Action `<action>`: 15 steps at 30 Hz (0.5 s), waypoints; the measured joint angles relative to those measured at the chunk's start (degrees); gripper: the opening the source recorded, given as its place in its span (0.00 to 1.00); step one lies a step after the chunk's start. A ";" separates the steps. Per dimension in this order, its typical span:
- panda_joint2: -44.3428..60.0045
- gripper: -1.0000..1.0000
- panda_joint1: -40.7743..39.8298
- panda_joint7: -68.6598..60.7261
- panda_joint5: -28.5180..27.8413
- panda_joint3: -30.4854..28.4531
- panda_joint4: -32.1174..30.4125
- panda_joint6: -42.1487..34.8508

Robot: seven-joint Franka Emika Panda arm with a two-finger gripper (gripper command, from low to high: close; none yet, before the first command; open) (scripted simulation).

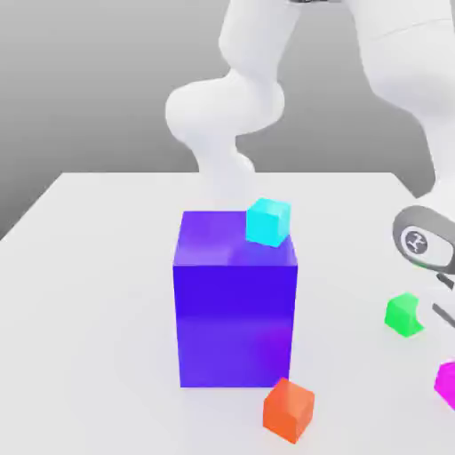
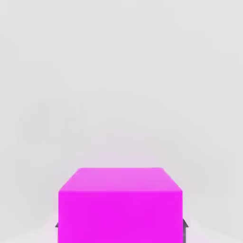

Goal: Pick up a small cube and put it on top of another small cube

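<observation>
So we're at the grab stage here, nothing's been stacked yet. Biggest thing on the table (image 1: pixel 98 267) is the tall blue block (image 1: pixel 235 311), well away from the hand, with a cyan cube (image 1: pixel 267 221) sitting on its top corner. Then there's the orange-red cube (image 1: pixel 289 410) in front of that block, and the green cube (image 1: pixel 403 315) much closer to the hand.

Our gripper (image 1: pixel 442 307) is down low right over the magenta cube (image 2: pixel 120 204), which sits on the table directly beneath the hand. In the hand view dark fingertips (image 2: pixel 184 224) peek out on either side of it, so the jaws look spread around the cube, but we can't tell if they're actually pinching it.

Next up, we reckon: squeeze, lift straight, then carry it onto another small cube, the green one being nearest.
</observation>
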 joint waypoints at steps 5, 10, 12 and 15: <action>-9.57 0.00 -0.09 -2.41 0.32 1.34 -4.02 -5.75; -19.00 0.00 0.92 -10.42 0.34 4.78 -13.14 -6.33; -22.81 0.00 2.07 -14.28 1.03 6.16 -16.95 -6.30; -28.58 0.00 5.36 -20.61 2.82 7.33 -22.71 -6.07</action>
